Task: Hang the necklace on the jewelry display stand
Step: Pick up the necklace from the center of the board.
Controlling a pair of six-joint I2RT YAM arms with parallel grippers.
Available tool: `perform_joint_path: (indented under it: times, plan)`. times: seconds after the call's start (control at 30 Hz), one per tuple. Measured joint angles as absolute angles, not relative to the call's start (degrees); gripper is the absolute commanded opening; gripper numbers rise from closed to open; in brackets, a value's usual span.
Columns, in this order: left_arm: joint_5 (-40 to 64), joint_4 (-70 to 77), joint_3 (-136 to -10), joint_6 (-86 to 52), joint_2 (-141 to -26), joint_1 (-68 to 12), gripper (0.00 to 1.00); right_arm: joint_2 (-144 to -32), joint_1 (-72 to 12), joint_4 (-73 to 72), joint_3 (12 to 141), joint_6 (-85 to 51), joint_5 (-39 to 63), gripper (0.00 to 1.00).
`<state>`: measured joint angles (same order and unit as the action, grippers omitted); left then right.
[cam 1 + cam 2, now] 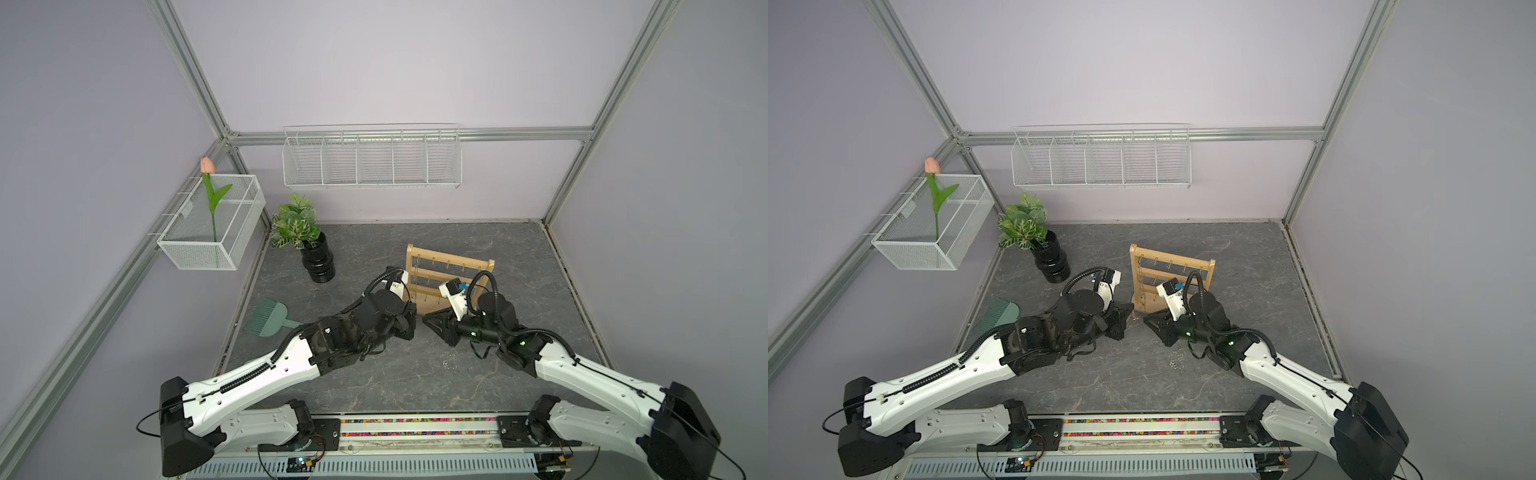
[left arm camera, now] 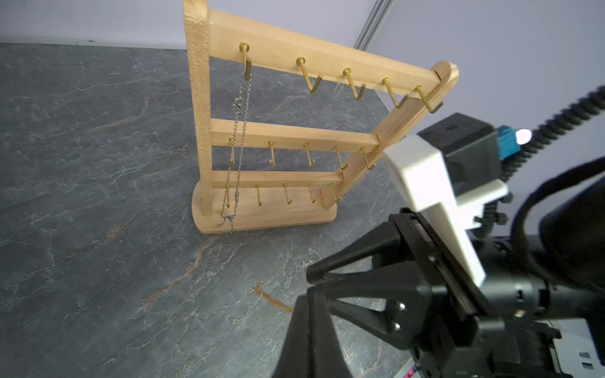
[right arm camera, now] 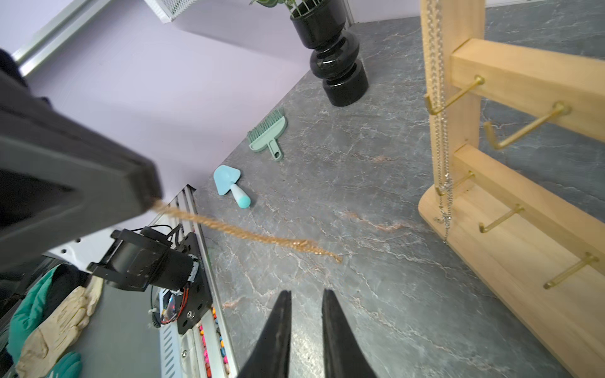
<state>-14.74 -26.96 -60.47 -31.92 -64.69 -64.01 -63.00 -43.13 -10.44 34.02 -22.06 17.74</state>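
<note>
Right wrist view is showing you the gold necklace trailing loose from the left gripper, which is pinching it shut, near the jewelry display stand but on no hook. You're risking tangling it with the silver chain hanging there. The right gripper is standing slightly parted, holding nothing.

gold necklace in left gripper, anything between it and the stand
Nothing visible: bare tabletop separates the gold necklace from the jewelry display stand. The right gripper sits aside; a silver chain fills one end hook.
</note>
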Motion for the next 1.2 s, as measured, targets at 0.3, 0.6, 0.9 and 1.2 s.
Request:
perform_joint_path:
  times: [0.3, 0.6, 0.9, 1.2]
  plan:
    - [-7.9, -26.9, -60.5, -29.2, -64.7, -64.0, 0.0, -68.2, -42.8, -14.5, 32.9, -18.1, 21.0, 0.24]
    - [-5.9, -26.6, -60.5, -28.3, -64.1, -64.0, 0.0, -68.2, -42.8, -20.7, 30.2, -18.2, 30.1, 0.24]
    - [-6.2, -26.4, -60.5, -28.1, -63.0, -64.0, 0.0, -68.6, -42.8, -22.9, 30.2, -18.4, 33.1, 0.26]
    - [-7.5, -26.4, -60.5, -27.9, -61.1, -64.0, 0.0, -70.4, -42.8, -24.3, 30.2, -18.9, 34.0, 0.28]
